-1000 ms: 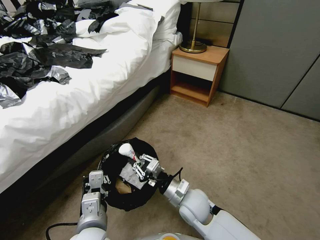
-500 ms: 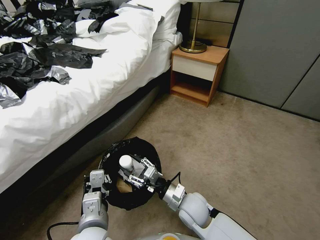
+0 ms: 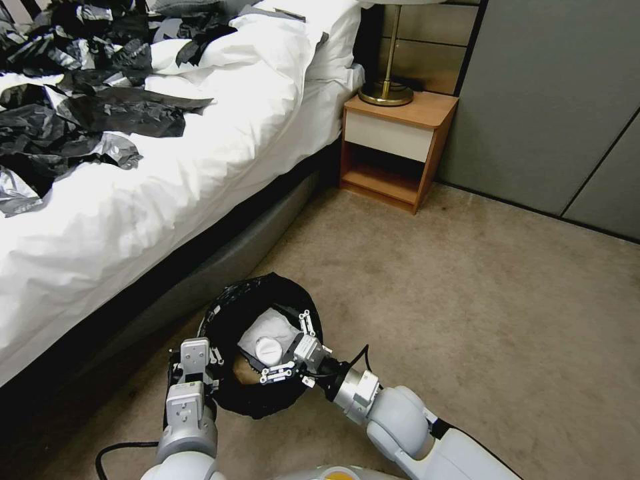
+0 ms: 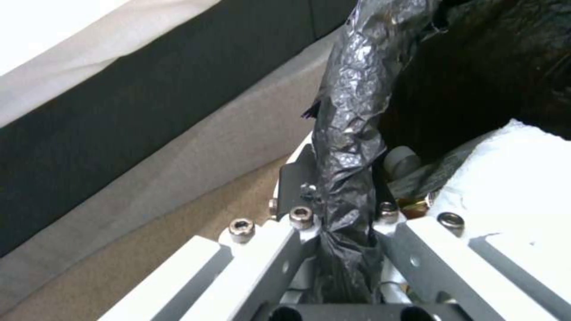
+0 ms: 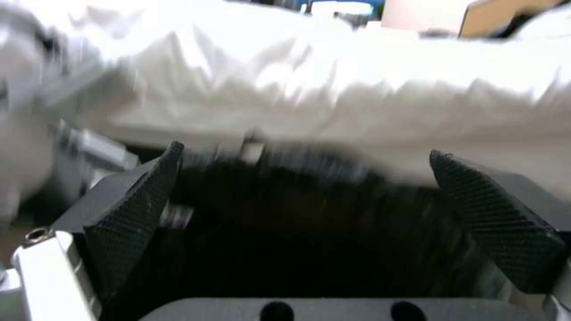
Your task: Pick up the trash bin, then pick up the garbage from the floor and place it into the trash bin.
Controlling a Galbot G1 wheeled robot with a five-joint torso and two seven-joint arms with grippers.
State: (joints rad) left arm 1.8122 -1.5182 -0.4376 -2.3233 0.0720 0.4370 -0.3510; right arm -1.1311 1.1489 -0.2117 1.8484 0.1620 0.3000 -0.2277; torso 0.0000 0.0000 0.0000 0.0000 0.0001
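The trash bin (image 3: pixel 227 313), lined with a glossy black bag, stands on the carpet beside the bed. My left gripper (image 3: pixel 197 352) is shut on its left rim, and the left wrist view shows the crumpled bag edge (image 4: pixel 348 147) pinched between the jaws. My right gripper (image 3: pixel 289 348) hangs over the bin's mouth with its fingers (image 5: pixel 137 214) spread wide and nothing between them. Garbage lies inside the bin: a white bottle, a white tissue (image 3: pixel 265 328) and a brown paper bag (image 3: pixel 245 375).
The bed (image 3: pixel 167 173) with its white duvet runs along the left, and black-and-silver plastic sheets (image 3: pixel 80 113) are piled on it. A wooden nightstand (image 3: pixel 397 143) with a brass lamp (image 3: pixel 387 90) stands at the back. Open carpet (image 3: pixel 480 300) stretches to the right.
My right gripper has dropped lower over the bin and opened, letting go of the bottle. The bottle now lies on the tissue inside. The left gripper has kept its hold on the rim.
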